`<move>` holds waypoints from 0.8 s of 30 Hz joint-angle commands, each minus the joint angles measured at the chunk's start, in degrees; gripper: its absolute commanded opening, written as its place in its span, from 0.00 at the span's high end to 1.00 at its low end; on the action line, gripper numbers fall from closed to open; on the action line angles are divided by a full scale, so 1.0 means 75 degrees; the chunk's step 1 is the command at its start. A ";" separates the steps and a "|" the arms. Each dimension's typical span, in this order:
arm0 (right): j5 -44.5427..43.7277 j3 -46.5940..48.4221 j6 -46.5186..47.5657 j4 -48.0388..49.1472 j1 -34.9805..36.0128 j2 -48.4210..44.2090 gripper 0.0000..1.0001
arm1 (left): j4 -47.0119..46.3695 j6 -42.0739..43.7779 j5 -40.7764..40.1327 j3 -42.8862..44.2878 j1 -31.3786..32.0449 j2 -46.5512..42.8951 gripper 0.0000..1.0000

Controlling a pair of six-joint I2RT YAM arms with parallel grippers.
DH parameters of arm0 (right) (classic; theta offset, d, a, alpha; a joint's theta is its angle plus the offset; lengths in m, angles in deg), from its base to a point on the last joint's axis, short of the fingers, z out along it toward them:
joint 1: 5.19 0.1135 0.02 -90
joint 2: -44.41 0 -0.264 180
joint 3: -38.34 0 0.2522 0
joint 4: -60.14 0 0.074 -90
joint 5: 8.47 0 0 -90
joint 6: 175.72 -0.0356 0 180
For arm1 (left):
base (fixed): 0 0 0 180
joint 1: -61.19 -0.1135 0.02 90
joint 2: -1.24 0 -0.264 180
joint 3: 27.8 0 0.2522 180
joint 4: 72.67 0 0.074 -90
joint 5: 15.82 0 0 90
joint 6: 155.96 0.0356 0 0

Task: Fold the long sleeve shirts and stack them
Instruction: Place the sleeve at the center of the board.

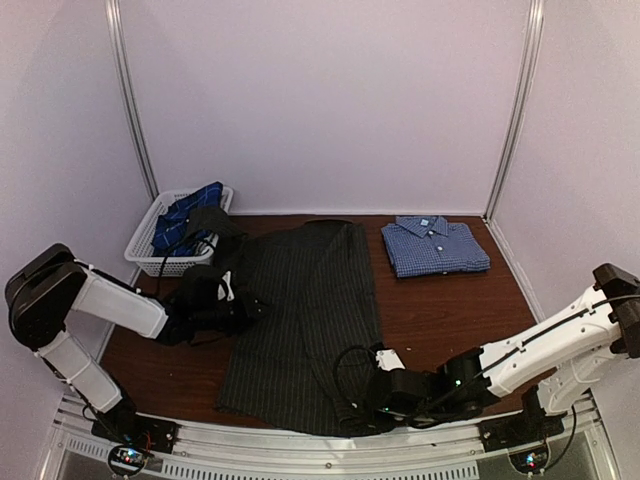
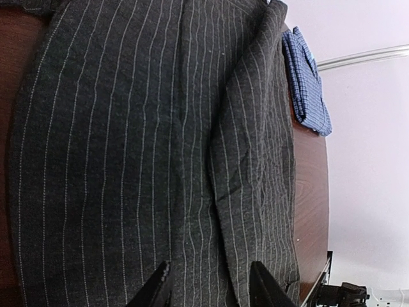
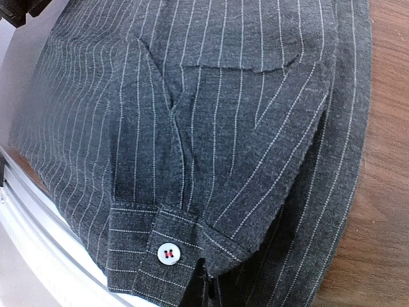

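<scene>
On the brown table (image 1: 430,310), between white walls (image 1: 330,100), 1 pinstriped shirt (image 1: 300,320) is spread; left gripper (image 2: 211,276) is parted, right gripper (image 3: 204,289) is clamped on its cuff (image 3: 172,249).

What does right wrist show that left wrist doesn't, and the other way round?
Only right wrist: the sleeve cuff with its white button, and the right gripper shut on the pinstriped shirt just beside that cuff.
Only left wrist: the folded blue check shirt lying beyond the pinstriped one, and the left gripper, its fingers apart over the cloth.
Both: the pinstriped shirt spread on the brown table.
</scene>
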 commanded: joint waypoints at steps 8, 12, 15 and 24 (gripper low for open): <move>-0.0601 -0.0328 -0.0839 -0.0094 0.0202 0.0104 0.86 | -0.0091 0.0715 0.0523 0.0869 -0.0066 0.0691 0.58; -0.0817 -0.0061 -0.0750 -0.0055 0.0264 -0.0043 0.66 | 0.0209 0.1014 0.0557 0.1098 -0.0066 0.0858 0.58; -0.1049 0.0133 -0.0710 -0.0330 0.0243 -0.0240 0.53 | 0.0247 0.1228 0.0615 0.1222 -0.0066 0.0997 0.58; -0.1187 -0.0449 -0.0020 -0.0041 -0.0510 -0.1736 0.49 | 0.0756 0.2190 0.0930 0.2248 -0.0032 0.1362 0.61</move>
